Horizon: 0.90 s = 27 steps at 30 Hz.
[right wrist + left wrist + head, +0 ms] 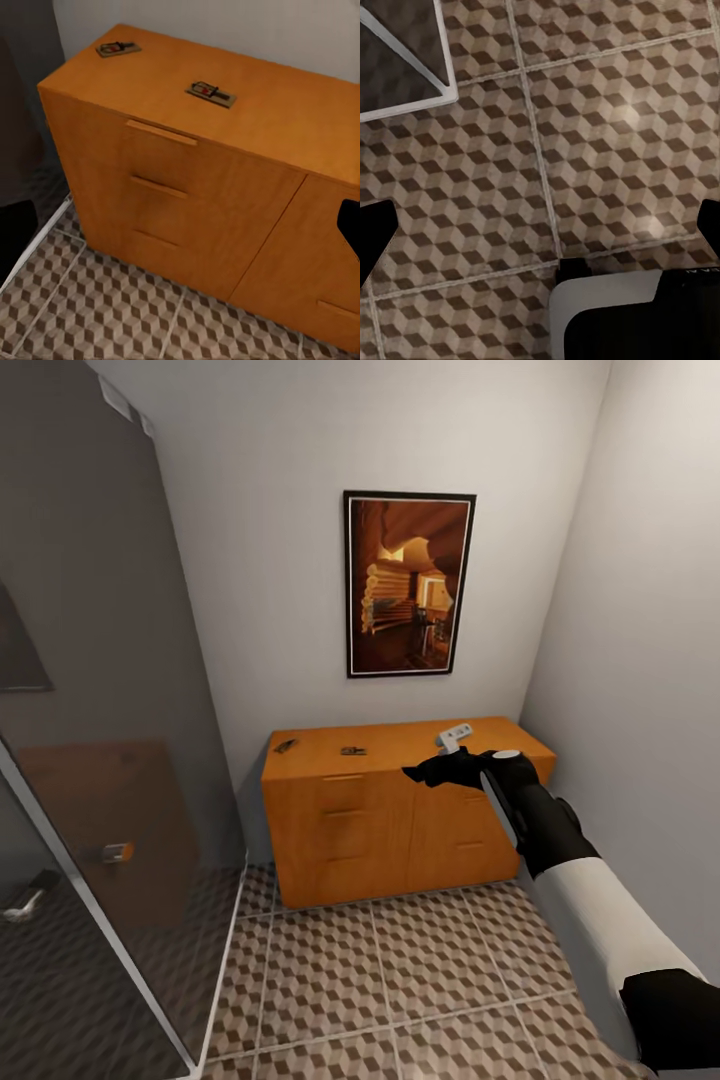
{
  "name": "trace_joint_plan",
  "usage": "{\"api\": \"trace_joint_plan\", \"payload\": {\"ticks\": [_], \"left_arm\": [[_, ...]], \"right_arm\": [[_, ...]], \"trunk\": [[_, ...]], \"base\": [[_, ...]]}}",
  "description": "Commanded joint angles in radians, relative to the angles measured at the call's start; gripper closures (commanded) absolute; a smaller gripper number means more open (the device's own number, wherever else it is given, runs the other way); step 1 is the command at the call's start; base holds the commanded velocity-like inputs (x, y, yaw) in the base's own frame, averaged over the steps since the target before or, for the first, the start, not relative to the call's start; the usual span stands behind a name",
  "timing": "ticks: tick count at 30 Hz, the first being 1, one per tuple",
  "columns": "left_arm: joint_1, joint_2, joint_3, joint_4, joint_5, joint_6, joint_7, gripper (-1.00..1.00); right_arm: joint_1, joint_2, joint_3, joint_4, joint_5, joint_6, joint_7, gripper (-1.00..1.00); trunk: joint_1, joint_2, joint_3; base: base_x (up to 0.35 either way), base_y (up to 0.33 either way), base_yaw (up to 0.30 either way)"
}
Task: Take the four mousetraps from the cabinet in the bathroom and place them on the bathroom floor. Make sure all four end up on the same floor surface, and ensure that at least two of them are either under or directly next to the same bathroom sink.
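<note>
Mousetraps: two counted with certainty on top of the cabinet (pixel 400 815), one at the far left corner of its top (pixel 285 745), one nearer the middle (pixel 353 751); the right wrist view gives the same pair, upper left (pixel 118 49) and upper centre (pixel 211 94), both lying flat and well apart. The pale piece toward the right of the cabinet top in the head view, just above the right end effector (pixel 432 772), is not a third trap; too small to say what it is. Third and fourth traps not located. Cabinet stands against the back wall at frame centre, drawers all shut, one framed picture (pixel 409 584) on the wall above it, one glass shower panel (pixel 100 710) filling the left of the frame. Right end effector hovers at the cabinet's front edge, right of centre, empty; cannot tell whether its fingers are spread or pressed together. Left end effector (pixel 540 232): dark fingertips (pixel 376 232) at opposite edges of the left wrist view, so spread, over bare bathroom floor (pixel 607 120), holding nothing. Risks, as judged: the traps are thin and flat, so a pinch from above may slide off or push one along the smooth wood and over the back or side edge. No sink in sight.
</note>
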Motion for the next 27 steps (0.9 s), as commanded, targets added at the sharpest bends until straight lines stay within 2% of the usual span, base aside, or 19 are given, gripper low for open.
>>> {"api": "trace_joint_plan", "payload": {"ticks": [1, 10, 15, 23, 27], "left_arm": [[0.000, 0.000, 0.000, 0.000, 0.000, 0.000, 0.000, -1.00], [0.002, 0.001, 0.000, 0.000, 0.000, 0.001, 0.000, -1.00], [0.003, 0.000, 0.000, 0.000, 0.000, 0.001, 0.000, -1.00], [0.003, 0.000, 0.000, 0.000, 0.000, 0.001, 0.000, -1.00], [0.004, -0.001, 0.000, 0.000, 0.000, 0.001, 0.000, -1.00]], "right_arm": [[0.000, 0.000, 0.004, 0.000, 0.000, -0.002, 0.001, -1.00], [0.000, 0.000, 0.053, 0.001, -0.001, -0.011, 0.003, -1.00], [0.000, 0.000, 0.058, 0.003, -0.002, -0.017, 0.010, -1.00], [0.000, -0.003, 0.059, 0.005, -0.002, -0.019, 0.075, -1.00], [0.000, -0.002, 0.060, 0.007, -0.001, -0.020, 0.083, -1.00]], "trunk": [[0.000, 0.000, 0.000], [0.000, 0.000, 0.000], [0.000, 0.000, 0.000], [0.000, 0.000, 0.000], [0.000, 0.000, 0.000]], "base": [[0.331, 0.005, 0.000], [0.331, 0.052, 0.000], [0.331, 0.072, 0.000], [0.332, 0.049, 0.000], [0.332, 0.005, 0.000]]}}
